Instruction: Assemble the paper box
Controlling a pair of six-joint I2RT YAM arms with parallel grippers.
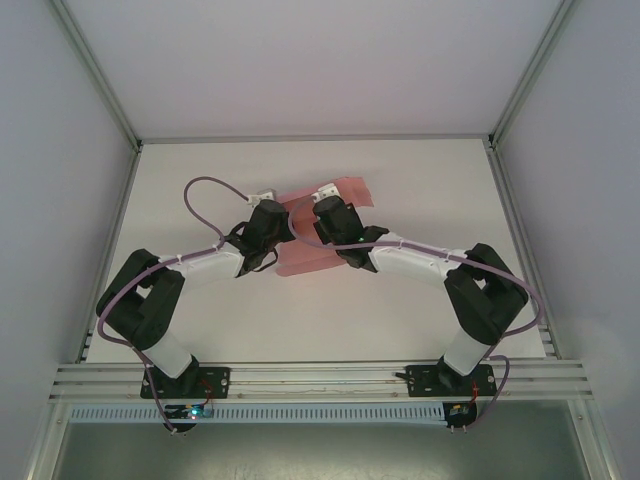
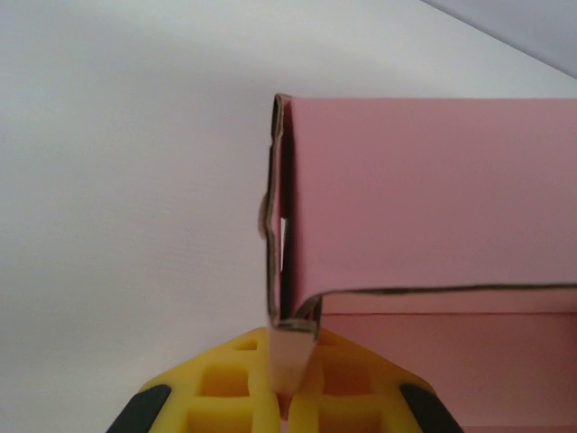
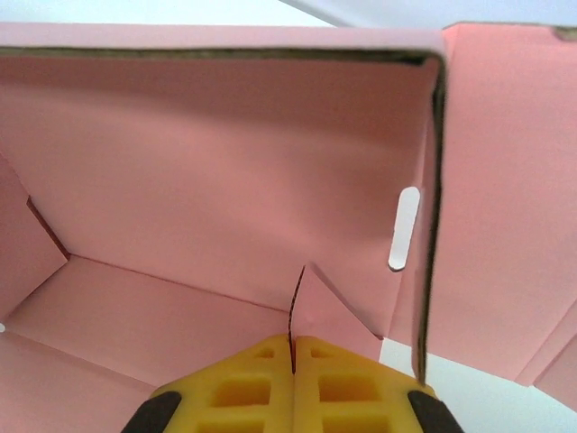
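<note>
The paper box (image 1: 347,190) is pink card, partly folded, held up over the middle of the table between both arms. In the left wrist view its outer wall (image 2: 424,198) rises to the right. My left gripper (image 2: 290,350) is shut on the folded corner edge at the wall's bottom left. In the right wrist view I look into the box's open inside (image 3: 225,162), with a narrow slot (image 3: 404,228) cut in its right wall. My right gripper (image 3: 293,343) is shut on a thin triangular flap standing up from the box floor. From above, the left gripper (image 1: 283,228) and right gripper (image 1: 312,226) meet at the card.
The white table (image 1: 420,320) sits inside an enclosure with grey walls. An aluminium rail (image 1: 320,378) runs along the near edge by the arm bases. A purple cable (image 1: 200,195) loops above the left arm.
</note>
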